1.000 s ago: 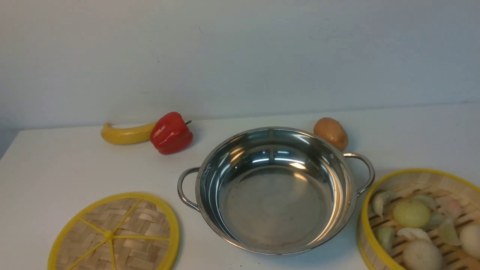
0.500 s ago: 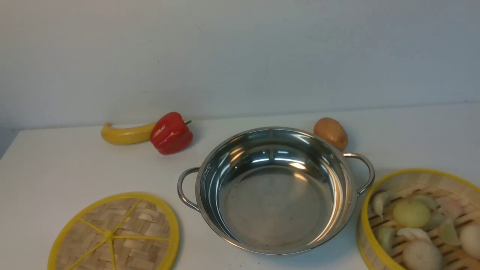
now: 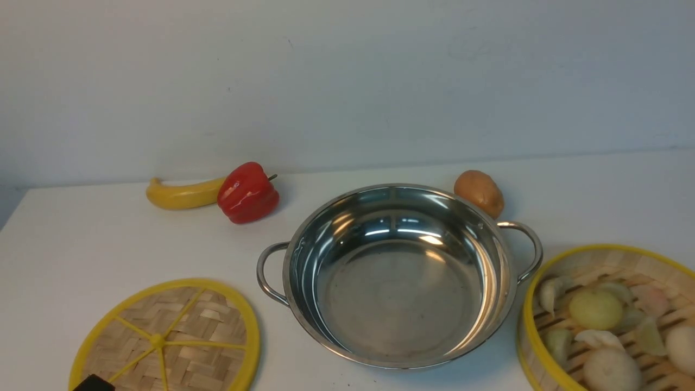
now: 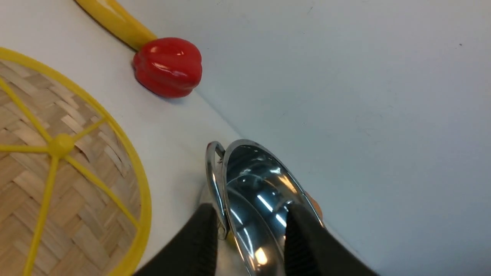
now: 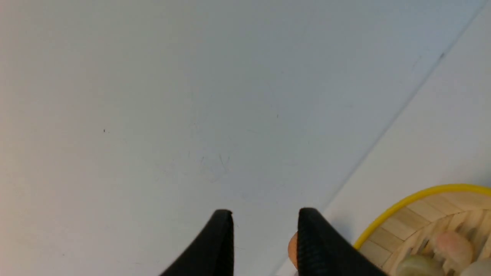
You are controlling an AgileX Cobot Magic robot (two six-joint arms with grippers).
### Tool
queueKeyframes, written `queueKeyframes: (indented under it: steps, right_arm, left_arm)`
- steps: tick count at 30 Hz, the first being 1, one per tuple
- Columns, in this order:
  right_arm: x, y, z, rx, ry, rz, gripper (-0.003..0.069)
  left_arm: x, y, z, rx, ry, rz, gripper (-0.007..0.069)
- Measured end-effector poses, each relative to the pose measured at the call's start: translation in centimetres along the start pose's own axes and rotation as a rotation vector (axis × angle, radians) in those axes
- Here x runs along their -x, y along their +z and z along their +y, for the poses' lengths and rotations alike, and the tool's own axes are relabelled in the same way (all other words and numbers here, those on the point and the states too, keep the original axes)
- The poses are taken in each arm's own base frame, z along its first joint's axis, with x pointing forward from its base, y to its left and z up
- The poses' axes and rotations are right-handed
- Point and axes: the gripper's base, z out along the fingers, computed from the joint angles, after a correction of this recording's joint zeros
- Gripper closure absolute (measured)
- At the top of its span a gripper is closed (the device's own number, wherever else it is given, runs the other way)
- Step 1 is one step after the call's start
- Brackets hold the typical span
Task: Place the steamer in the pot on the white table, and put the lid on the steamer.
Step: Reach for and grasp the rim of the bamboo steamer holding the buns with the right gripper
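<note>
Front view: steamer [image 3: 597,260] sits just right of the pot [image 3: 399,288], lid [image 3: 163,339] left of it, on the white table [image 3: 81,244]. Left gripper [image 4: 251,211] and right gripper [image 5: 265,214] gape empty. I'd pinch the steamer's wall nearest the pot, lifting level.

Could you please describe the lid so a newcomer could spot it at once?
Find the steel pot in the middle of the white table; the lid lies flat to its left, at the near edge. Unlike the food-filled steamer on the right, it is a woven disc with yellow spokes.
</note>
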Motion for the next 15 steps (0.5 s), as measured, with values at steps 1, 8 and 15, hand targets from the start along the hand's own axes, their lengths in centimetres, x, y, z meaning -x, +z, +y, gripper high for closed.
queueKeyframes:
  steps: [1,8,15]
  right_arm:
    - [0.0,0.0,0.0,0.001,0.003,-0.002,0.041]
    - [2.2,-0.3,1.0,0.125,0.06,-0.241,0.041]
    - [6.2,-2.3,7.4,0.335,-0.185,-0.456,0.041]
  left_arm:
    - [0.0,0.0,0.0,0.0,0.0,-0.003,0.0384]
    - [1.4,-0.1,-0.2,-0.019,-0.085,-0.153,0.0384]
    - [5.6,-2.1,-4.4,-0.097,0.168,-0.436,0.0384]
